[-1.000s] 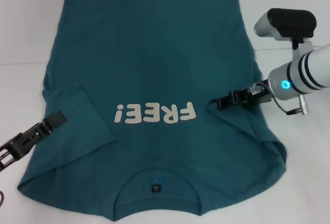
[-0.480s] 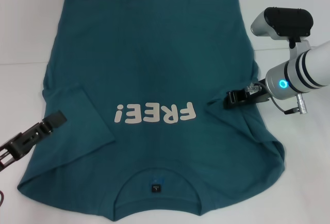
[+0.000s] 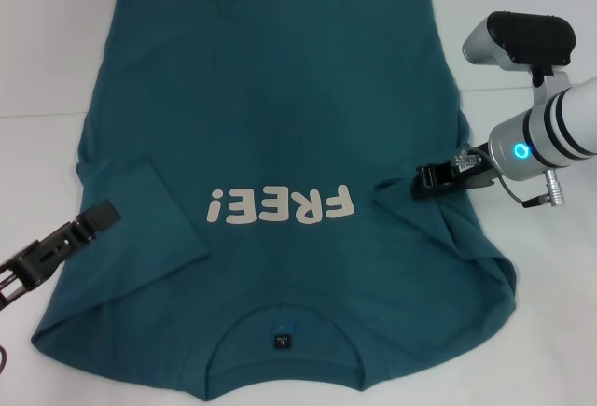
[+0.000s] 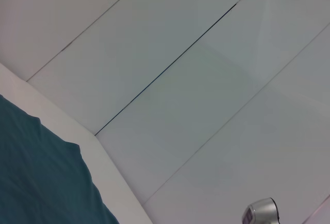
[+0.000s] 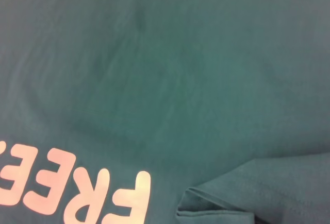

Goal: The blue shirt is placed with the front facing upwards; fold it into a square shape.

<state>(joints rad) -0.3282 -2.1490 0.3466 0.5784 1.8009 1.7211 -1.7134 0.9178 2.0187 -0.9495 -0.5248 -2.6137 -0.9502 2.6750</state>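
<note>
Flat on the white table [image 3: 37, 42], collar near, hem far: the blue shirt [image 3: 270, 117], both sleeves folded in. Near left, left gripper [image 3: 93, 217] high over the sleeve; jaws cannot tell. Farther right, right gripper [image 3: 431, 182] by the folded sleeve edge; cannot tell either. Best to slide out low, no snagging cloth. Bare room both sides.

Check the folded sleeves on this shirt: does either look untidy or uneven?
On the blue shirt, the sleeve by the right gripper lies bunched and creased, its edge doubled over. The sleeve near the left gripper lies flat.
</note>
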